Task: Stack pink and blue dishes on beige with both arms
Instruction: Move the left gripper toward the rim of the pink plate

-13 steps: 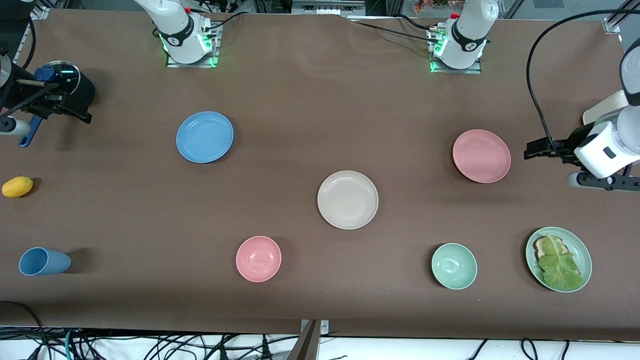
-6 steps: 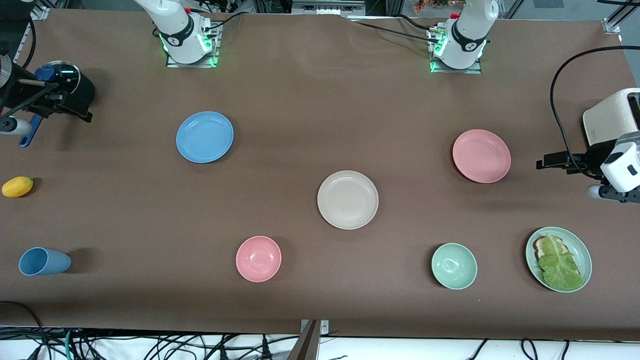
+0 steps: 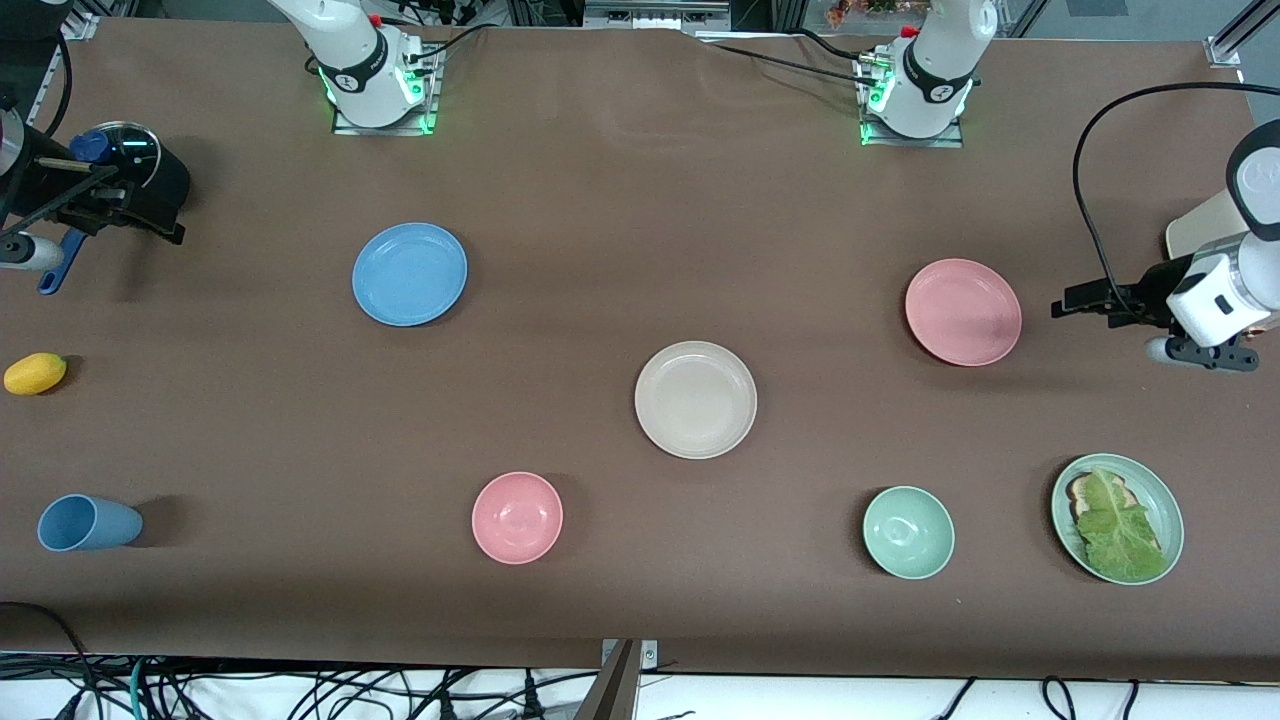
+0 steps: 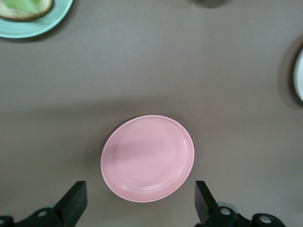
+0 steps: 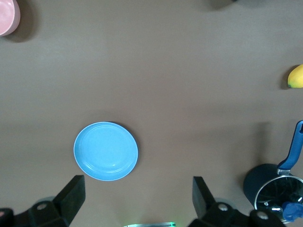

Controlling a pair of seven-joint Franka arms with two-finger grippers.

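The beige plate (image 3: 695, 399) lies bare in the middle of the table. The light blue plate (image 3: 409, 273) lies toward the right arm's end and the pink plate (image 3: 963, 311) toward the left arm's end, both farther from the front camera than the beige one. My left gripper (image 3: 1085, 301) hangs open in the air beside the pink plate (image 4: 147, 158), which shows just ahead of its empty fingers (image 4: 75, 201). My right gripper (image 5: 137, 201) is open and empty over the right arm's end of the table. The blue plate (image 5: 105, 151) shows ahead of it.
A pink bowl (image 3: 517, 517), a green bowl (image 3: 908, 532), a green plate with lettuce (image 3: 1117, 517) and a blue cup (image 3: 88, 523) line the edge nearest the front camera. A lemon (image 3: 35, 373) and a dark pot (image 3: 140, 170) sit by the right gripper. A cream appliance (image 3: 1200, 228) stands by the left arm.
The left gripper swung out toward the table's end, then came back beside the pink plate. The right arm and all dishes have stayed put.
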